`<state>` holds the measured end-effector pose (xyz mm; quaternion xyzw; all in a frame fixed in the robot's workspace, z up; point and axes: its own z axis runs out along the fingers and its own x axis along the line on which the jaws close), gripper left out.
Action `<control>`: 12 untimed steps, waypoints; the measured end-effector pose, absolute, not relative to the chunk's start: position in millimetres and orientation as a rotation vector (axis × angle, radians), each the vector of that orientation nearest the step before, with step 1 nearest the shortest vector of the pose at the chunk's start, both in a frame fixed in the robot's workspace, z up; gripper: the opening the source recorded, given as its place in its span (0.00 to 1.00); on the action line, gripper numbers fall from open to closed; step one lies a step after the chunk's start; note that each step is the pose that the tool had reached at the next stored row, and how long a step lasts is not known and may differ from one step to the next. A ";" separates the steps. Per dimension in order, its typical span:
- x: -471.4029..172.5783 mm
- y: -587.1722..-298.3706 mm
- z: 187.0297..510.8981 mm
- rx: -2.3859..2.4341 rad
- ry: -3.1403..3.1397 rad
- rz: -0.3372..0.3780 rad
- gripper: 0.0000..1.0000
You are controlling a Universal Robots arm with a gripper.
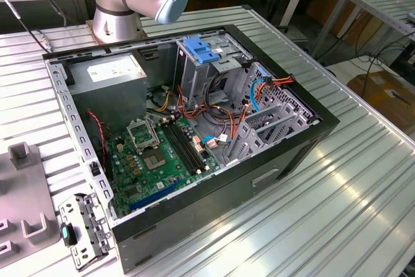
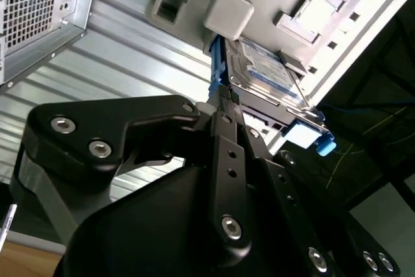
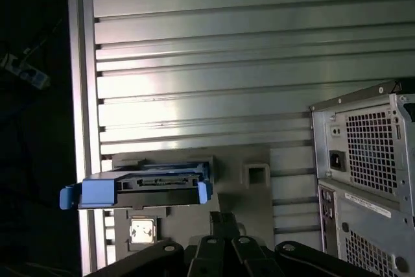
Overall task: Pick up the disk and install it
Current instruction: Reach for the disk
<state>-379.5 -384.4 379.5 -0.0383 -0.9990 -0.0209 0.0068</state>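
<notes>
The disk (image 3: 155,183) is a dark drive with a white and blue label (image 2: 269,69). Blue plastic rails (image 3: 97,192) run along its sides. It rests in a grey holder (image 3: 256,173) on the ribbed metal table, beside the back of the computer case. In both wrist views my gripper (image 2: 220,95) is a little short of the disk, and its black fingers (image 3: 224,220) are drawn together with nothing between them. The fingertips stand off to one side of the disk, near its blue rail, without touching it.
The open computer case (image 1: 285,154) lies on the table with its motherboard (image 1: 162,154), a grey power supply (image 1: 107,69) and a tall metal cage with a blue latch (image 1: 198,50). Its perforated rear panel (image 3: 366,160) stands near the holder. A table edge (image 3: 81,95) runs close by.
</notes>
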 end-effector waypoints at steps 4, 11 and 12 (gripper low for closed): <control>-401.5 -381.1 376.1 -0.120 -3.118 -0.065 0.11; -441.8 -370.6 369.3 -0.120 -3.107 -0.064 0.11; -445.9 -369.6 368.6 -0.120 -3.106 -0.064 0.11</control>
